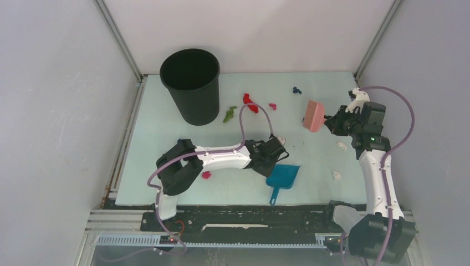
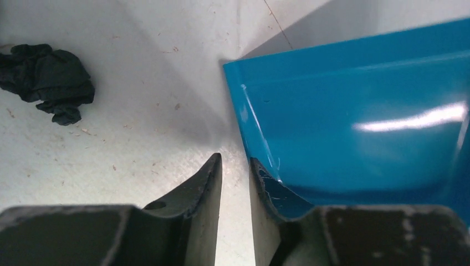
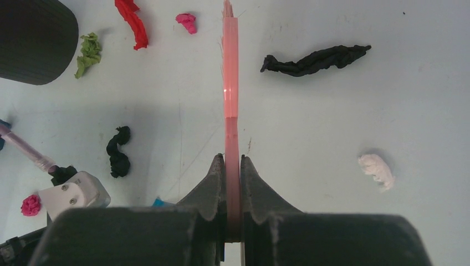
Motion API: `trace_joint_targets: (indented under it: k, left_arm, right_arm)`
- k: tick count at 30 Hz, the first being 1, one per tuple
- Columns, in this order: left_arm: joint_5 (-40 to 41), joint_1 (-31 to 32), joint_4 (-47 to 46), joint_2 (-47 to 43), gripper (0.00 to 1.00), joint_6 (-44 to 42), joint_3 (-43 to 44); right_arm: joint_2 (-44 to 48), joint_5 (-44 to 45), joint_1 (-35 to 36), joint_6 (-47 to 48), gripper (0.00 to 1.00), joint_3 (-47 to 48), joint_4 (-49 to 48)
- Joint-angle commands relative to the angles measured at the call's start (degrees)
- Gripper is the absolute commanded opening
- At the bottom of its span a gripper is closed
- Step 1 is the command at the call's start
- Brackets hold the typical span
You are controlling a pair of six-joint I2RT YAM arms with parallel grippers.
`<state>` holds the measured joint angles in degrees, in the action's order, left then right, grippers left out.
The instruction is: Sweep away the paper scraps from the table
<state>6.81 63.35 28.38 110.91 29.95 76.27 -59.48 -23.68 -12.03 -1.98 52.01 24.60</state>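
The right gripper (image 3: 233,160) was pressed together on the thin flat back of the pink hand brush (image 1: 313,115), holding it over the far right of the table (image 1: 161,138). The left gripper (image 2: 235,159) sat at the far-left corner of the blue dustpan (image 1: 282,177), which lay flat toward the near edge with its handle pointing near. Its jaws showed only a slim slit of bare surface, and the pan's rim met the tip of one finger (image 2: 265,185). Whether that amounted to a real pinch I could not tell.

The paper scraps (image 1: 250,103) lay loose. Red, green and magenta bits clustered just right of the black bin (image 1: 190,83), with a dark one by the far edge. Another magenta bit lay near the left arm, and pale bits lay at the right (none was in the pan).

I judged this to be the tool-readying step, with no sweeping done yet. The next move called for a sure hold on the pan and its mouth turned toward the cluster. The brush would then need setting down beyond the scraps, bristles on the surface, to draw them in.
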Motion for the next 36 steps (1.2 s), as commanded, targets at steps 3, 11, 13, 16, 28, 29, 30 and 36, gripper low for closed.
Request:
trace_joint_targets:
  k: [3, 11, 13, 16, 28, 29, 30, 36]
  left_arm:
    - [-2.89, -0.46, -1.09, 1.21, 0.30, -0.19, 4.48]
    - [-6.32, -0.41, -0.59, 0.56, 0.39, 0.23, 4.67]
    - [-8.30, -0.38, -0.59, 0.58, 0.38, -0.54, 4.40]
    - [-9.81, -0.42, -0.33, 1.62, 0.35, -1.41, 4.32]
    - [-8.80, -0.64, 1.42, 5.49, 0.12, -3.55, 7.85]
    - [-8.53, -0.72, 1.87, 5.32, 0.08, -4.14, 8.49]
    - [-7.85, -0.89, 2.31, 4.96, 0.05, -4.78, 8.93]
    - [-0.65, -3.56, 6.81, 1.58, 0.00, -10.84, 10.89]
  right_arm:
    - [-0.36, -1.14, -0.36, 0.79, 0.00, 0.14, -1.57]
    - [-0.96, -1.62, -0.36, 0.84, 0.00, 0.16, -1.59]
    - [-1.07, -1.70, -0.30, 0.92, 0.00, 0.17, -1.66]
    - [-1.25, -1.72, -0.12, 1.01, 0.00, 0.08, -1.66]
    - [-1.08, -1.72, -0.21, 1.28, 0.00, 0.12, -1.40]
    - [-1.03, -1.73, -0.19, 1.32, 0.00, 0.10, -1.40]
    - [-0.99, -1.72, -0.18, 1.34, 0.00, 0.11, -1.40]
    - [-0.90, -1.72, -0.44, 1.54, 0.00, 0.14, -1.29]
